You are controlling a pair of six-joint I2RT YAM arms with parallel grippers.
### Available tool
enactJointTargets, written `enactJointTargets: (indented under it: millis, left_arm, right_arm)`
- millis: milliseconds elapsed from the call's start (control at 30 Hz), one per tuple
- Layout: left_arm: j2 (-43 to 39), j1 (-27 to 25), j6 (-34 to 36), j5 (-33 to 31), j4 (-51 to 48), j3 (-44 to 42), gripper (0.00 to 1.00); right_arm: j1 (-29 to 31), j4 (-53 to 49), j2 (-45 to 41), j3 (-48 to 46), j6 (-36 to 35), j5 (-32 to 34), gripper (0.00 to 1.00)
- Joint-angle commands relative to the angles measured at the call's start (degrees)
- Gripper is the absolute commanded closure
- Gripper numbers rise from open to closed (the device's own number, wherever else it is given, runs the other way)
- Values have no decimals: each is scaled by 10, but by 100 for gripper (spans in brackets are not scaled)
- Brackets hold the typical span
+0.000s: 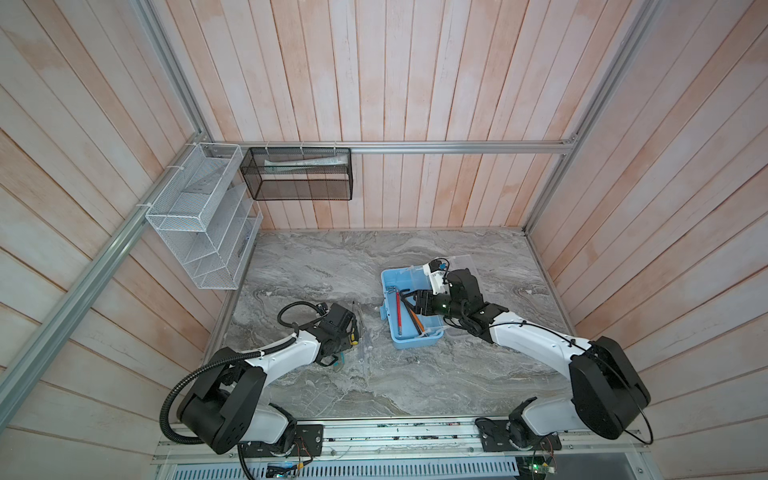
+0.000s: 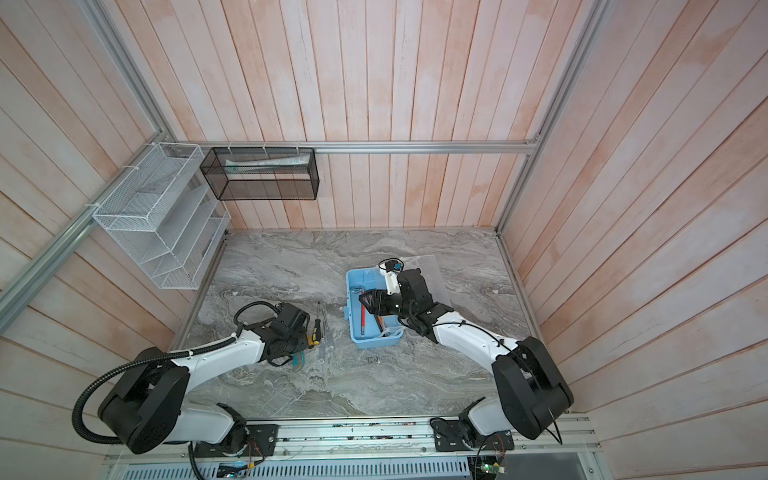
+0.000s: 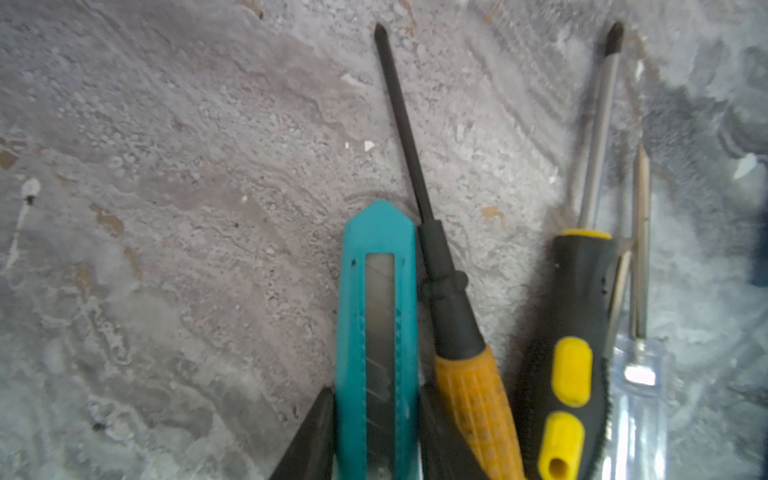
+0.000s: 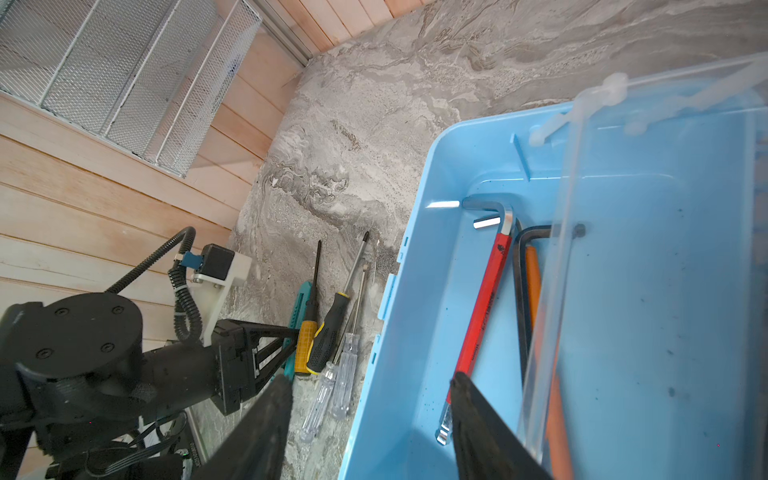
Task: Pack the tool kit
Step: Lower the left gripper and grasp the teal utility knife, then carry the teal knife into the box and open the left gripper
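Currently: teal snap-blade utility knife (image 3: 378, 311), flat on marble surface (image 3: 166, 208), long axis near-to-far, lies between my left jaws, hugged on both flanks; whether pinched, I cannot tell. Right jaws spread, empty, over light-blue plastic toolbox (image 4: 415, 291) to its right.

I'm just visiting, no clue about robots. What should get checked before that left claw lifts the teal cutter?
1. The left gripper straddles the teal utility knife: ok.
2. Its grip is firm: cannot tell.
3. The blade is retracted: ok.
4. The orange-handled screwdriver is clear of the knife: not ok, it lies tight alongside.
5. The blue box is open: ok.
6. Space above the box is free: not ok, the open right gripper hovers there.
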Motion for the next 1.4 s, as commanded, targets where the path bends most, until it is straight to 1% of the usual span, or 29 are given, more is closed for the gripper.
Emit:
enactJointTargets:
  millis: [0, 67, 200, 267, 433, 567, 700, 867, 967, 1067, 1167, 1233, 1267, 1367]
  left_arm:
    - [17, 2, 15, -7, -20, 7, 65]
    - [27, 2, 21, -10, -27, 11, 61]
    - [41, 2, 24, -15, -31, 14, 61]
    - [36, 2, 24, -16, -26, 9, 61]
    - [31, 2, 21, -16, -23, 4, 68]
    - [25, 2, 22, -20, -23, 3, 72]
    - [-3, 3, 26, -32, -28, 4, 73]
    - [-47, 10, 37, -29, -47, 16, 74]
    - [-82, 16, 42, -17, -57, 28, 74]
    - [-118, 19, 41, 12, -54, 46, 75]
    - [-144, 19, 25, 74, -11, 61, 76]
    - [-144, 16, 6, 123, 41, 69, 77]
    - [-137, 11, -1, 135, 63, 77, 77]
    - [-99, -23, -9, 134, 111, 119, 77]
  right_arm:
    - [-5, 12, 11, -10, 9, -12, 40]
    - [-6, 12, 12, -10, 9, -14, 40]
    - [-7, 16, 13, -13, 10, -16, 40]
    - [-8, 17, 14, -13, 11, -17, 41]
    - [-11, 18, 19, -13, 10, -20, 41]
    - [-13, 20, 24, -11, 10, -26, 41]
    - [-15, 18, 28, -9, 12, -32, 42]
    - [-16, 19, 30, -3, 18, -41, 42]
    - [-17, 21, 25, -1, 24, -45, 42]
    - [-21, 21, 17, 3, 30, -53, 42]
    - [-30, 25, 1, 2, 40, -62, 42]
    - [-39, 27, -12, 1, 45, -66, 42]
    - [-43, 27, -17, 2, 46, -65, 42]
    - [-60, 17, -40, 3, 46, -60, 42]
